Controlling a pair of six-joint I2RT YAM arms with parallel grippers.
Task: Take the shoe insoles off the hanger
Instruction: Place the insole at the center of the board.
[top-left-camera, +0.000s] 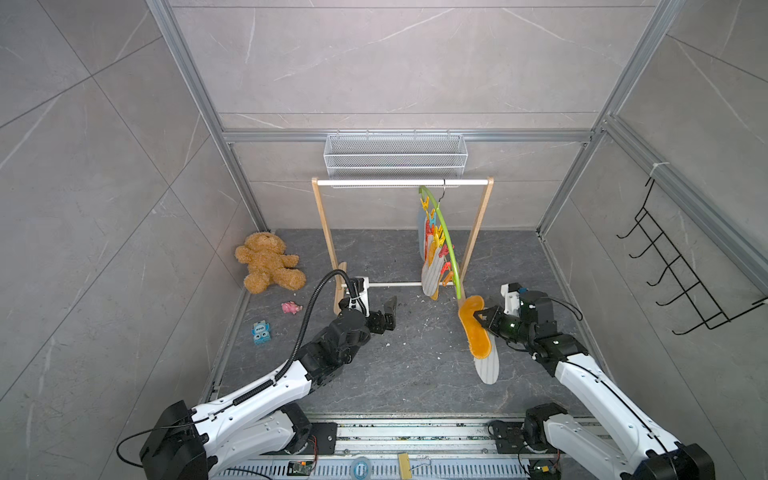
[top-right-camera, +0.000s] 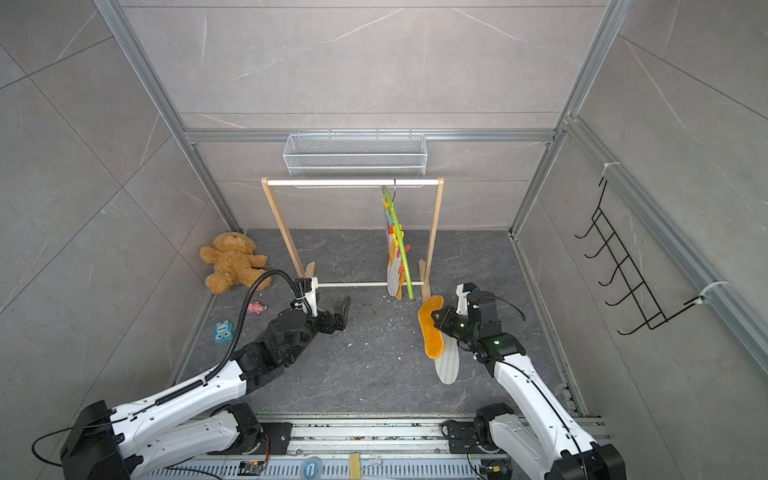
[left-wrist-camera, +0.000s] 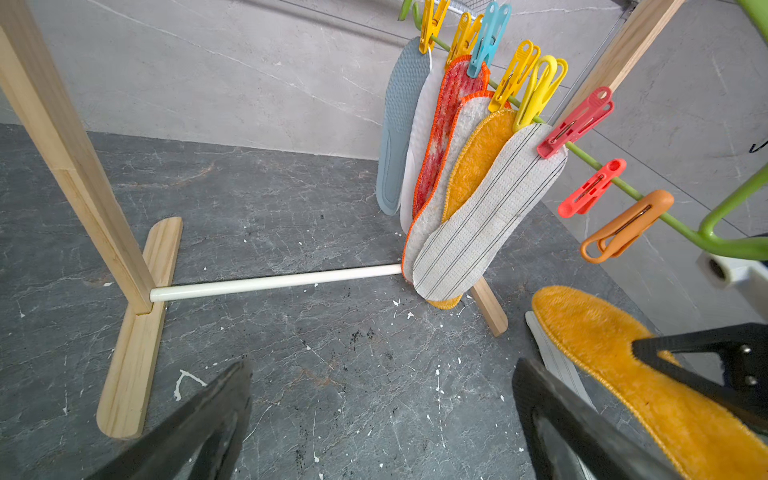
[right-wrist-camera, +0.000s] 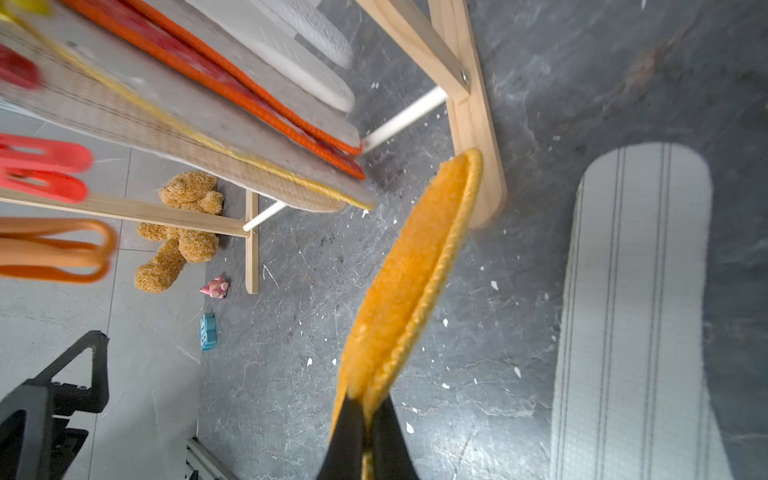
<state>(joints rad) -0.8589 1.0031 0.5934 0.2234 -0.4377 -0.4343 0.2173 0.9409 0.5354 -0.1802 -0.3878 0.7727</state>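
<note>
Brown teddy bear (top-left-camera: 268, 268), one pink toy (top-left-camera: 291, 307) and one blue toy (top-left-camera: 261, 332) lie leftmost. Left tool (top-left-camera: 390, 312) gapes wide, empty, before the wooden frame (top-left-camera: 327, 232). Six shoe insoles (left-wrist-camera: 478, 216) hang clipped on the hanger (top-left-camera: 449, 239). Right tool (top-left-camera: 478, 319) pinches one orange insole (top-left-camera: 473, 338) above one striped insole (top-left-camera: 488, 368) lying on the surface (top-left-camera: 395, 374).

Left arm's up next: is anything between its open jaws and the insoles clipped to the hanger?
Nothing visible. From the left gripper only bare floor lies before the clipped insoles; the rack's lower rail passes behind them. The right gripper, shut on the orange insole, is off to the side.
</note>
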